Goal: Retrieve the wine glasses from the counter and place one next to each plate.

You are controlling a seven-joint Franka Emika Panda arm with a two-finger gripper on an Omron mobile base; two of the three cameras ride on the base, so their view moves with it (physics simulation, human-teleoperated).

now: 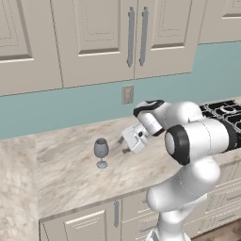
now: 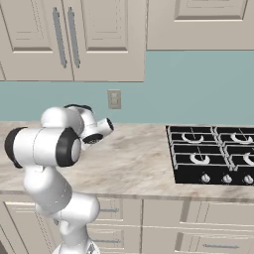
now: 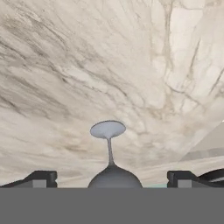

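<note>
Spread apart, the gripper point(image 3: 109, 177) is hovering beside a wine glass point(image 1: 101, 152) standing upright on the beige marbled counter point(image 1: 70, 174), beneath cream cabinets point(image 1: 94, 37), teal backsplash point(image 2: 198, 84) behind, black stove point(image 2: 213, 154) alongside.

Open stone around a lone glass

My two-finger gripper point(image 3: 109, 178) stood spread wide, and the smoky grey-blue stemmed wine glass point(image 1: 101, 152) sat in line between its tips with room either side. The beige marbled stone counter point(image 1: 66, 164) lay bare all round the glass; the black gas hob point(image 2: 213, 159) was well apart.
</note>
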